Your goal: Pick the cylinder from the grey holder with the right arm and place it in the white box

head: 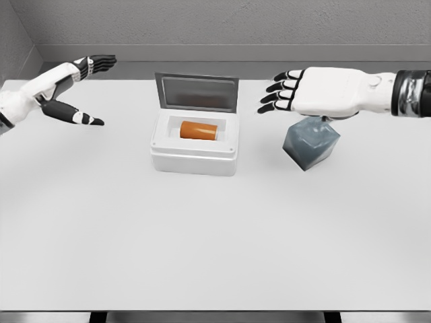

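An orange cylinder point(198, 130) lies on its side inside the white box point(194, 160), whose grey lid point(196, 93) stands open at the back. The grey holder point(310, 142) sits to the right of the box, tilted, with nothing visible in it. My right hand point(277, 93) hovers above the holder and a little left of it, fingers spread and pointing toward the box, holding nothing. My left hand point(94, 91) is raised at the far left of the table, fingers extended, empty.
The white table point(202, 242) stretches wide toward the front edge. A grey wall runs along the back.
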